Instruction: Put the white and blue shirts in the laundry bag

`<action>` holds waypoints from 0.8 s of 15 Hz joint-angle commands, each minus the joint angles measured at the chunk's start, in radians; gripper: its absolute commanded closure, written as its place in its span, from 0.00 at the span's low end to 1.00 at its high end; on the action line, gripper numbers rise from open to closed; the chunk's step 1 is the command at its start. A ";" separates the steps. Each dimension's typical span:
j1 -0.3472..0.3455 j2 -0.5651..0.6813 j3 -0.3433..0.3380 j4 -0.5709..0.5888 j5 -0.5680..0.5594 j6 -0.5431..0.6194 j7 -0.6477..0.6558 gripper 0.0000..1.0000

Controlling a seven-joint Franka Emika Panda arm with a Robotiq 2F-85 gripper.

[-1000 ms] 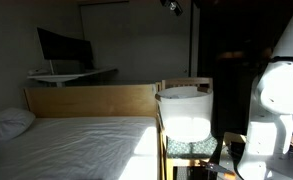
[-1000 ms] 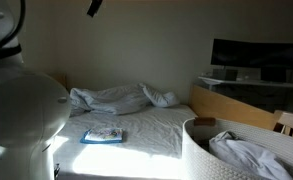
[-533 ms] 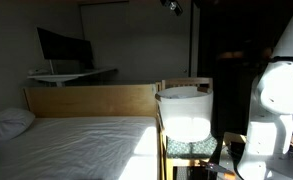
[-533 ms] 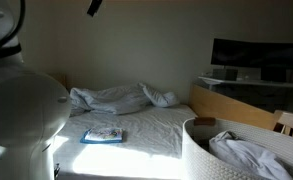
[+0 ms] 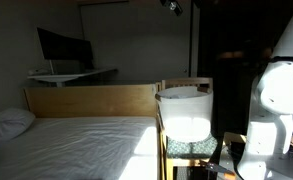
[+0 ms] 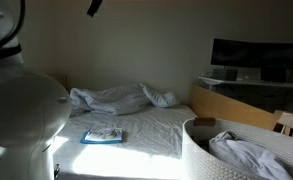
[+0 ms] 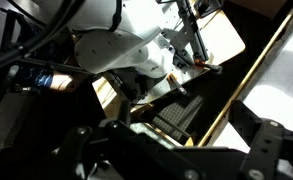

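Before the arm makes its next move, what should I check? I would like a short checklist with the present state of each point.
1. Bag upright, mouth open: ok.
2. White cloth inside bag: ok; whether it is the shirt, cannot tell.
3. Blue item in bag: not ok; it lies flat on the bed.
4. Hand high above bed, nothing hanging from it: ok.
5. Hand open: cannot tell; too dark.
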 commanded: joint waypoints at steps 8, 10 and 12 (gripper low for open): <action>0.020 0.177 -0.027 -0.021 -0.032 0.108 -0.012 0.00; 0.036 0.278 -0.032 0.014 -0.050 0.140 0.014 0.00; 0.062 0.390 -0.043 0.063 -0.068 0.142 0.027 0.00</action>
